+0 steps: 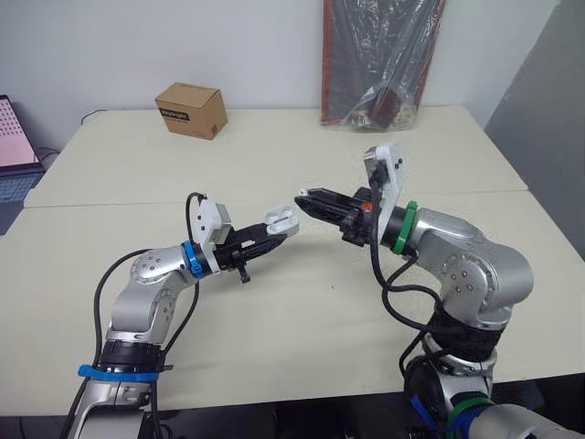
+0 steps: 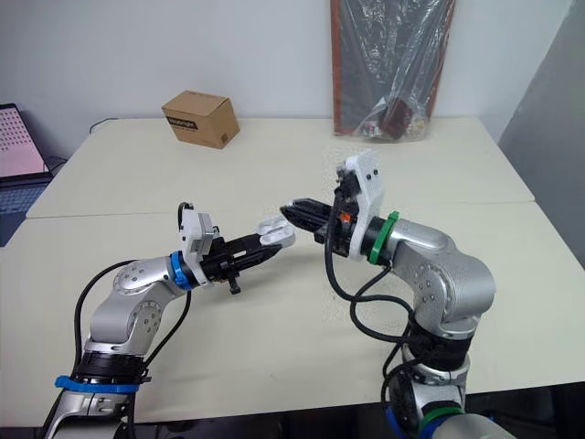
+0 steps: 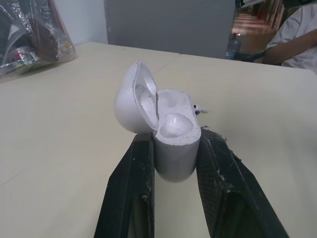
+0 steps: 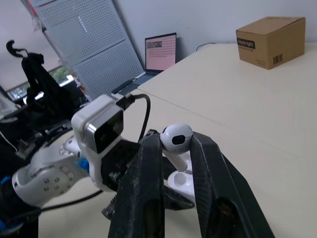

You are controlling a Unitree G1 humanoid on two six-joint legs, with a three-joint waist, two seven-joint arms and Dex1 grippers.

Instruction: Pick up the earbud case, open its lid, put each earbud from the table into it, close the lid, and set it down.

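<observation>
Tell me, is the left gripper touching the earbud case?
Touching. In the left wrist view, both fingers of the left gripper press the sides of the open earbud case.

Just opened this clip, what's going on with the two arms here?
The left gripper holds the earbud case above the table, clamped between its fingers with the lid open. The right gripper pinches an earbud and points it at the case, close but not yet inside.

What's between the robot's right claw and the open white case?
An earbud, pinched in the right gripper, close before the open earbud case that the left gripper holds. The right wrist view shows it best.
</observation>
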